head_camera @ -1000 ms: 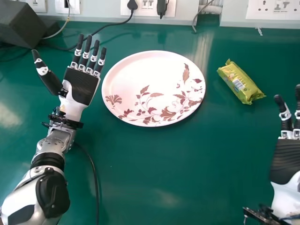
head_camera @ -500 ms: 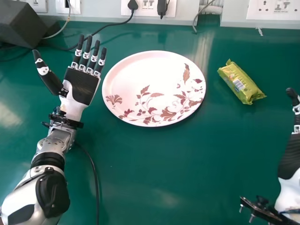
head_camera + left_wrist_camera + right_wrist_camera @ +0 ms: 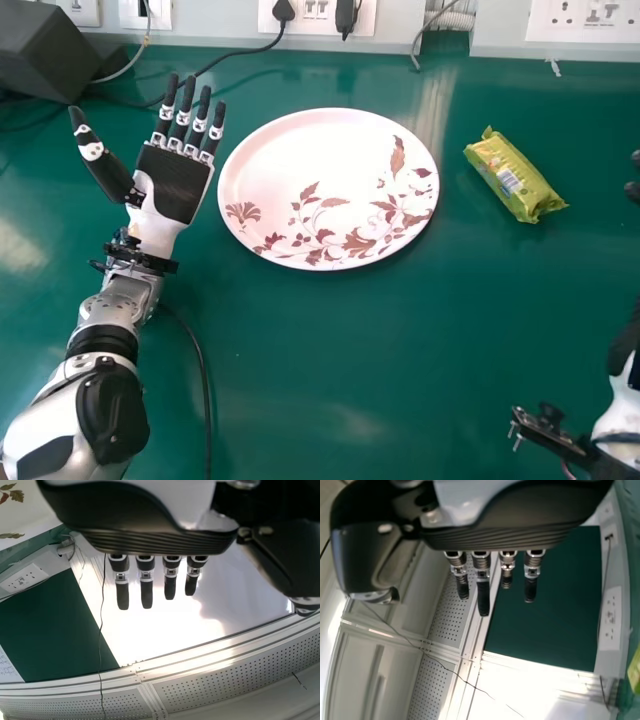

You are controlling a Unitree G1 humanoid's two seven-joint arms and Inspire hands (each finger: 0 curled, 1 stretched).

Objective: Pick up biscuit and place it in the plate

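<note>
green tabletop below a pale wall with sockets.

The head view's edge crops the right hand, the right wrist view's the biscuit.

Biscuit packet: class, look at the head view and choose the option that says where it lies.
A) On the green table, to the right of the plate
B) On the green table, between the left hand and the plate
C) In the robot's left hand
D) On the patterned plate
A: the biscuit packet lies on the green table to the right of the plate, with a strip of tabletop between them.
</note>
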